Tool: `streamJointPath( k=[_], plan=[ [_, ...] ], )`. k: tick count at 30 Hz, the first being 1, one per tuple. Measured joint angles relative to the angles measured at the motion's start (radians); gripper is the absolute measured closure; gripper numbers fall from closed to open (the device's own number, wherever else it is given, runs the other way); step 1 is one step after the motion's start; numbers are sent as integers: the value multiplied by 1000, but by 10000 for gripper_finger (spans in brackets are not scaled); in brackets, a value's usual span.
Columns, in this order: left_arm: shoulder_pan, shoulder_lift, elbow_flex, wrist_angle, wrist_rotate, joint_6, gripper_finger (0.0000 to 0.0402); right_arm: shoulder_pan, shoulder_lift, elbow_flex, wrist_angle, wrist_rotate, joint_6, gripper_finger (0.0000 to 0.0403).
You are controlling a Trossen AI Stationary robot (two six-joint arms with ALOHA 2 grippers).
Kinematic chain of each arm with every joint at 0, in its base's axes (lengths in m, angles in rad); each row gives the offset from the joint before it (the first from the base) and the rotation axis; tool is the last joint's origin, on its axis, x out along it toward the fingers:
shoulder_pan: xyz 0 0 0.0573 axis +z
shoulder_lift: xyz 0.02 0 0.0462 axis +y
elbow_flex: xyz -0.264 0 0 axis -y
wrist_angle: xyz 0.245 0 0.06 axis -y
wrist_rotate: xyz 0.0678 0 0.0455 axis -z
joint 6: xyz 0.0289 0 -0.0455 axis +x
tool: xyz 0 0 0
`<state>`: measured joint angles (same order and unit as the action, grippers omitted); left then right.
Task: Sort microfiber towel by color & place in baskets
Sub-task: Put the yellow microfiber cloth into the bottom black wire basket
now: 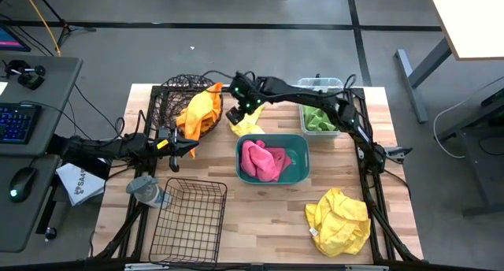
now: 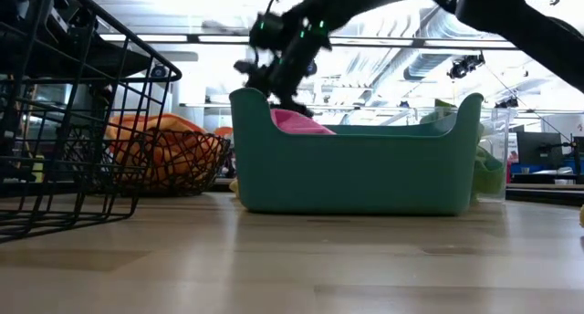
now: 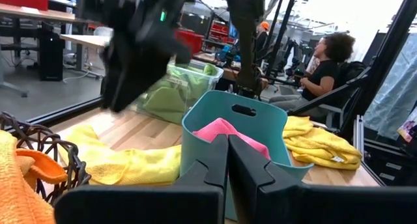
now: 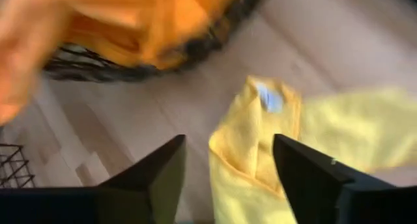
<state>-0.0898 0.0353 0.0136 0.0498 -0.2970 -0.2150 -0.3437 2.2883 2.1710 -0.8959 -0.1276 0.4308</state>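
Observation:
My right gripper is open and hovers above a crumpled yellow towel that lies on the table between the round wire basket and the teal tub. In the low view the right gripper is about level with the tub's rim. Orange towels fill the round basket, with one draped over its rim. A pink towel lies in the tub, and green towels in the clear bin. My left gripper is shut and waits left of the tub.
A second yellow towel lies heaped near the table's near right corner. The rectangular black wire basket stands at the near left with a grey-blue container beside it. A person sits beyond the table.

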Motion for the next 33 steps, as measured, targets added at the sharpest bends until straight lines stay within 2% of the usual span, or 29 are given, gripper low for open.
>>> streamJointPath(
  k=[2, 5, 13, 16, 18, 19, 20, 22, 23, 24, 29, 33],
  plan=[
    [0, 0, 0, 1, 0, 0, 402, -2, 20, -33, -1, -3, 72, 156],
    [0, 0, 0, 1, -1, 0, 401, -5, 47, -78, -14, 2, 181, 141],
    [0, 0, 0, 0, -1, 0, 402, 7, 101, -164, 18, 98, 339, 139],
    [0, 0, 0, 1, -1, 0, 402, 8, 99, -198, 46, 124, 327, 143],
    [0, 0, 0, 0, -1, 0, 401, 9, 99, -202, 15, 171, 313, 168],
    [0, 0, 0, 0, -1, 0, 401, 9, 99, -196, -8, 187, 300, 194],
    [0, 0, 0, 1, -1, 0, 402, 9, 99, -190, -27, 193, 275, 230],
    [0, 0, 0, 0, -1, 0, 401, 8, 99, -169, -58, 199, 216, 327],
    [0, 0, 0, 0, -1, 0, 401, 8, 94, -158, -67, 207, 175, 363],
    [0, 0, 0, 1, -1, 0, 401, 9, 81, -145, -77, 223, 145, 379],
    [0, 0, 0, 0, -1, 0, 401, 16, -30, -14, -136, 308, 83, 395],
    [0, 0, 0, 0, -2, 0, 402, 55, -117, 112, -119, 305, 35, 398]
  ],
)
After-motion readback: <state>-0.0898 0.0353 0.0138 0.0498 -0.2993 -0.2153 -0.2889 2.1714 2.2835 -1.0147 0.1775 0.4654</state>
